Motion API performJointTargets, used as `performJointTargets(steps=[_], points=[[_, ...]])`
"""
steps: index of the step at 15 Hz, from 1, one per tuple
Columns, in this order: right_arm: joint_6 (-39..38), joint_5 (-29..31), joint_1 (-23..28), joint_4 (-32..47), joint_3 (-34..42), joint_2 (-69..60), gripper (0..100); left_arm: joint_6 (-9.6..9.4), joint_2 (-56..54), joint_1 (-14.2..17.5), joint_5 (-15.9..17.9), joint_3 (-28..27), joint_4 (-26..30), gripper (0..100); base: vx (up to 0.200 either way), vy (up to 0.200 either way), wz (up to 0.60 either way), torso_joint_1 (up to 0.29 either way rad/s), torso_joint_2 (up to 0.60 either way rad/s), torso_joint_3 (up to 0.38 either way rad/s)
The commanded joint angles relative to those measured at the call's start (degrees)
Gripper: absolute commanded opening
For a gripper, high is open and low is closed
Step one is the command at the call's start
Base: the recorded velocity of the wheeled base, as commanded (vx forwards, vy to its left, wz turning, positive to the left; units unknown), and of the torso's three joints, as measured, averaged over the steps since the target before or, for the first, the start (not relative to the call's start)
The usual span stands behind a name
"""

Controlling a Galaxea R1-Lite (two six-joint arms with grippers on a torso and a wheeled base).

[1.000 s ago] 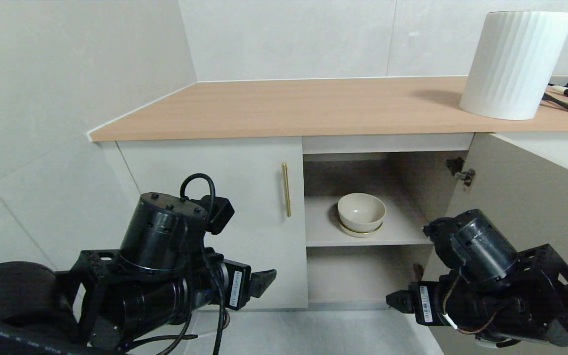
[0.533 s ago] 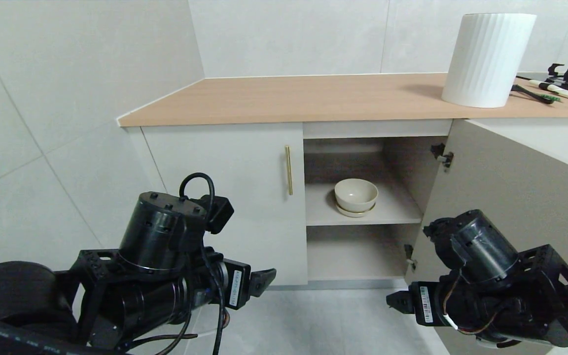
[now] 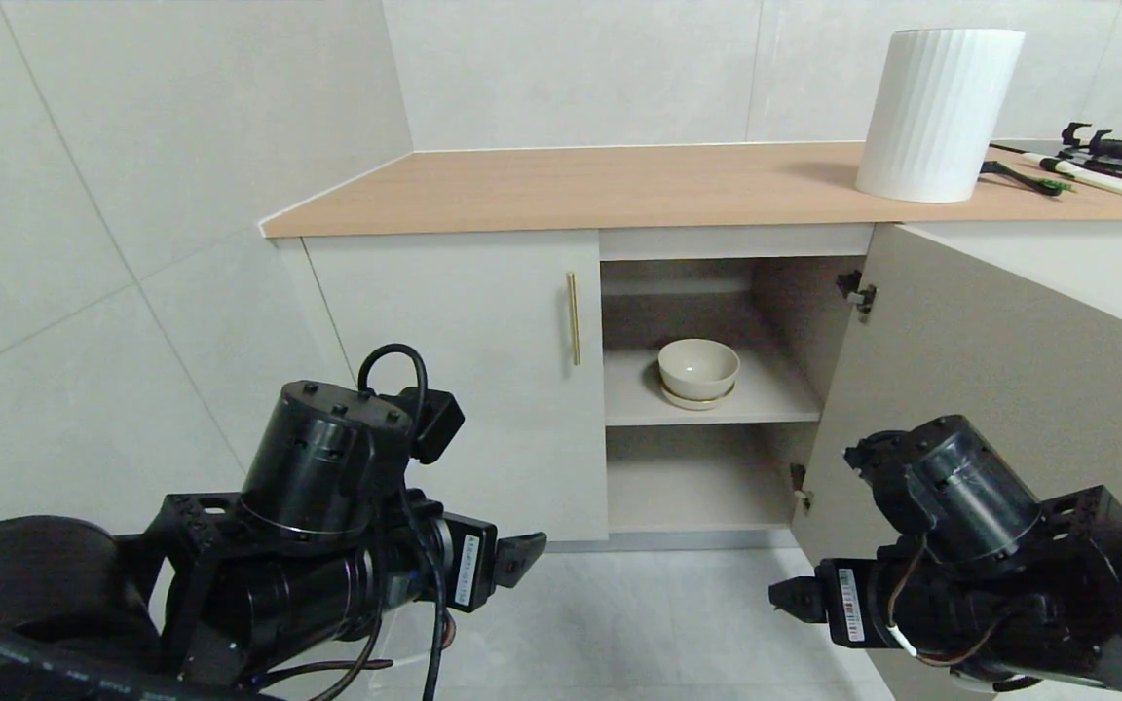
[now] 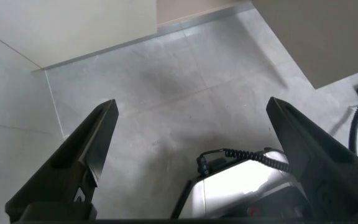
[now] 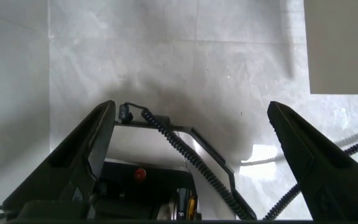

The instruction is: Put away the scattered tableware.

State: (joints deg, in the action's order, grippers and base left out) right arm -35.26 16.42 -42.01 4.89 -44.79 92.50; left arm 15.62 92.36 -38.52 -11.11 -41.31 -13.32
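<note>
We see a light-brown wooden countertop [image 3: 571, 185] running from the left corner off to the right. Toward its right end a tall white ribbed cylindrical container [image 3: 939, 115] stands upright. Just to the right of it, a black-handled utensil [image 3: 1014, 177] and a cream-handled utensil with green marks [image 3: 1097, 178] both lie flat on the wood. Below the counter, inside the open pale cabinet [image 3: 454, 370], a pale grey upper shelf [image 3: 766, 394] carries a small cream plate [image 3: 692, 398] toward its left side. A round cream bowl [image 3: 698, 368] sits upright on that plate. A lower shelf [image 3: 688, 487] of the same grey lies beneath. Nearer to us spreads the light grey tiled floor [image 3: 658, 623].
</note>
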Motion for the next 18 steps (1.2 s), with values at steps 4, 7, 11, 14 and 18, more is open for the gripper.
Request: performJointTargets(steps=[4, 7, 11, 14, 18], points=[[-0.16, 0.1, 0.0, 1.18, 2.25, -3.29, 100, -0.06, 0.28, 0.03, -0.14, -0.08, -0.3, 100, 0.0, -0.05, 0.0, -0.001, 0.0, 0.001], [-0.6, -0.07, 0.61, 5.75, 3.39, -6.46, 100, -0.24, 0.11, 0.03, -0.23, -0.08, -0.56, 100, 0.0, -0.2, 0.0, -0.001, 0.0, 0.009], [-2.71, 0.01, 1.4, 7.15, 5.41, -7.51, 100, -0.24, 0.19, 0.03, -0.14, -0.08, -0.65, 100, 0.0, -0.2, 0.0, 0.0, 0.0, 0.004], [-2.71, -0.07, 2.28, 7.33, 6.29, -9.89, 100, -0.15, 0.19, 0.03, -0.23, -0.08, -0.65, 100, 0.0, -0.2, 0.0, 0.004, 0.0, 0.004], [-2.36, -0.07, 7.38, 14.27, 6.73, -14.81, 100, -0.06, -0.07, 0.03, -0.14, -0.17, -0.65, 100, 0.0, -0.05, 0.0, -0.001, 0.0, 0.002]])
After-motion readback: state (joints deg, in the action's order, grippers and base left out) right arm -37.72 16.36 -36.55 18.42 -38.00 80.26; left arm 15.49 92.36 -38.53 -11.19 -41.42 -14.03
